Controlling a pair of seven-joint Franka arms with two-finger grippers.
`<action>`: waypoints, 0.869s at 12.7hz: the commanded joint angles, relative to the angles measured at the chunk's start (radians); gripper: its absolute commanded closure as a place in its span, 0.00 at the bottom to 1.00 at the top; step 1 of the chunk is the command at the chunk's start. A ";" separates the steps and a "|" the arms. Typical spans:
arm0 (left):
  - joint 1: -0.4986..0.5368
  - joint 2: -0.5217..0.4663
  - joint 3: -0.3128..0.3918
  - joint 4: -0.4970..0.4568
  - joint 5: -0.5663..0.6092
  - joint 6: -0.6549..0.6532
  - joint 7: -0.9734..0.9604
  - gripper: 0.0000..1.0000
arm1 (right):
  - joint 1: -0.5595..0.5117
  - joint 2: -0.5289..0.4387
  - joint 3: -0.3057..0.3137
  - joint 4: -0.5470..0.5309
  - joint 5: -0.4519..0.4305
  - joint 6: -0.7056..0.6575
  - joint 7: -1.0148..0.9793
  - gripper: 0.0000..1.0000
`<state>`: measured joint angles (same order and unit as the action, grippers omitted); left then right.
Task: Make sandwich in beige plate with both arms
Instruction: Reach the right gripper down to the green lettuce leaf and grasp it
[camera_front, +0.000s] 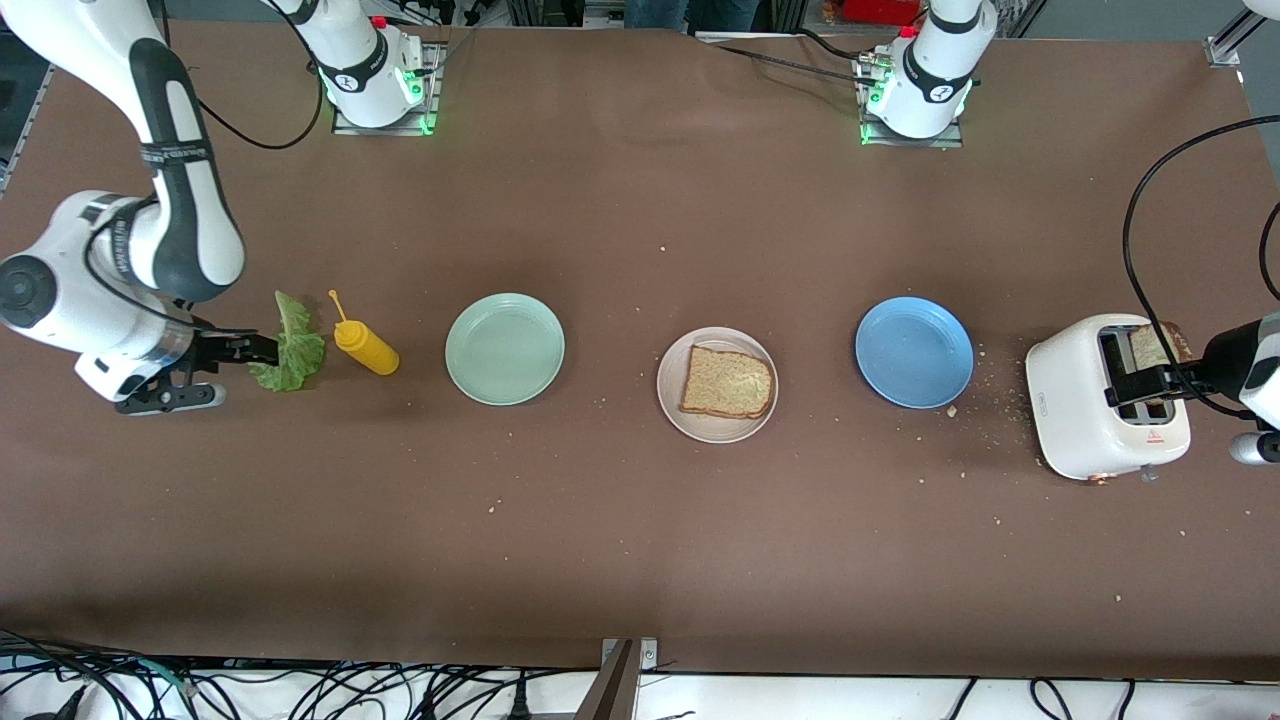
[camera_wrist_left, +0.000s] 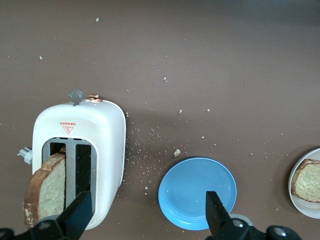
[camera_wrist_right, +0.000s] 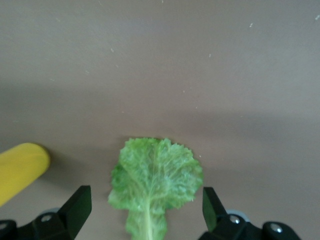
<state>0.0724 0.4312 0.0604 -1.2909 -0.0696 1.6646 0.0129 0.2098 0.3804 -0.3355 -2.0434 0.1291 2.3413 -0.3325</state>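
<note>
A crumb-strewn brown desk (camera_front: 640, 520) carries the beige plate (camera_front: 670, 395) with speckled toast (camera_front: 727, 383) mid-frame; left gripper (camera_wrist_left: 147, 212) and right gripper (camera_wrist_right: 145, 207) fingers spread.

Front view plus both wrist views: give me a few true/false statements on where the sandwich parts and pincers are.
1. A brown speckled toast slice lies on the round beige plate. True.
2. The crinkled green lettuce leaf lies on the pale mint-green plate. False: it lies on the brown table, beside the yellow squeeze bottle.
3. A second toast slice stands in a slot of the white toaster. True.
4. The left pincer is shut on that slice. False: it is open over the toaster.
5. The right pincer is open, over the lettuce. True.
6. The round blue plate holds bread. False: it holds none.
</note>
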 joint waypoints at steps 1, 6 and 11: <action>-0.002 -0.002 -0.007 0.002 0.028 0.006 -0.013 0.00 | -0.021 -0.055 0.029 -0.174 -0.026 0.148 0.020 0.01; -0.002 -0.002 -0.005 0.002 0.028 0.006 -0.016 0.00 | -0.041 -0.011 0.058 -0.224 -0.028 0.217 -0.023 0.01; -0.002 -0.002 -0.007 0.002 0.028 0.006 -0.016 0.00 | -0.076 0.032 0.070 -0.224 -0.028 0.263 -0.046 0.69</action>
<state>0.0716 0.4312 0.0601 -1.2909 -0.0696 1.6654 0.0113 0.1565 0.4144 -0.2899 -2.2546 0.1200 2.5855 -0.3683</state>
